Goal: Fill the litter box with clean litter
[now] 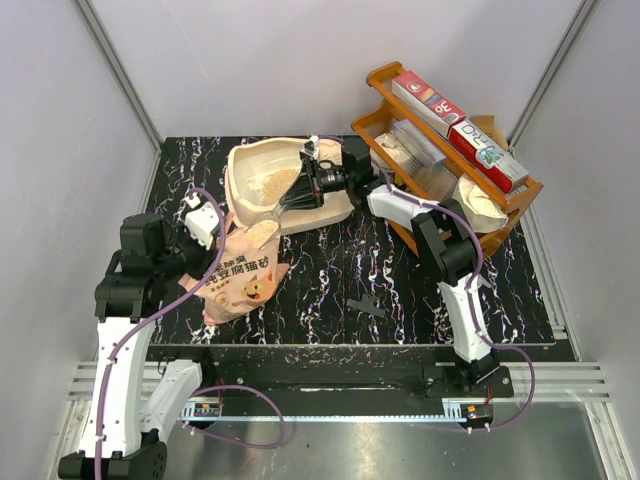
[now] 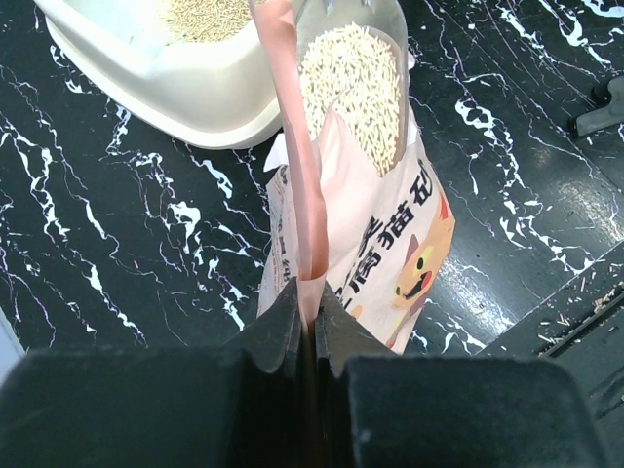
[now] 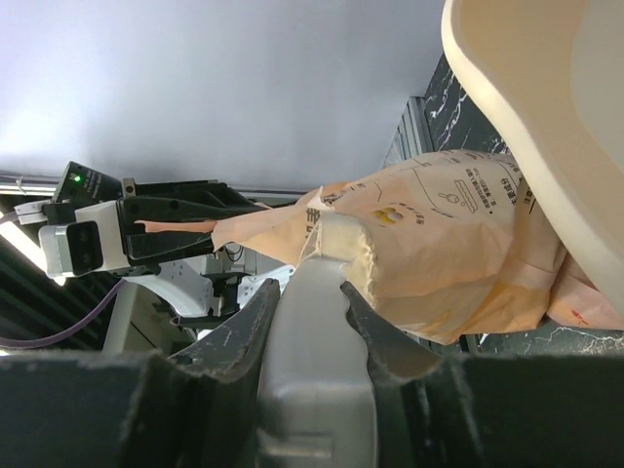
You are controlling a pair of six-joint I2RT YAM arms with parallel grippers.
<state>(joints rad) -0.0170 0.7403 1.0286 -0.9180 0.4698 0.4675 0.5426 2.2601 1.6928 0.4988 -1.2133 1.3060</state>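
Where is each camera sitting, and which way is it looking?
Top camera: above and behind the arms, looking down at the table; both arms show.
Left wrist: looks down past the left claw, pinching the bag.
Right wrist: looks sideways past the right claw, gripping a scoop handle.
Both wrist views share the bag and litter box.

tabletop [image 1: 330,265]: black with white streaks.
litter box [image 1: 245,152]: a cream tray at the back, left of the middle.
clean litter [image 1: 272,183]: a pale tan pile inside the litter box.
bag [image 1: 245,280]: pink-orange with a cartoon cat, lying just in front of the litter box.
scoop [image 1: 262,232]: full of pale grains, at the top of the bag, just beside the litter box wall.
left gripper [image 1: 218,238]: at the bag's top left edge.
right gripper [image 1: 292,198]: over the litter box, pointing toward the scoop.
rack [image 1: 380,78]: brown wood, back right, with red and white boxes [image 1: 455,125] on top.
black piece [image 1: 370,305]: small, lying alone near the front.
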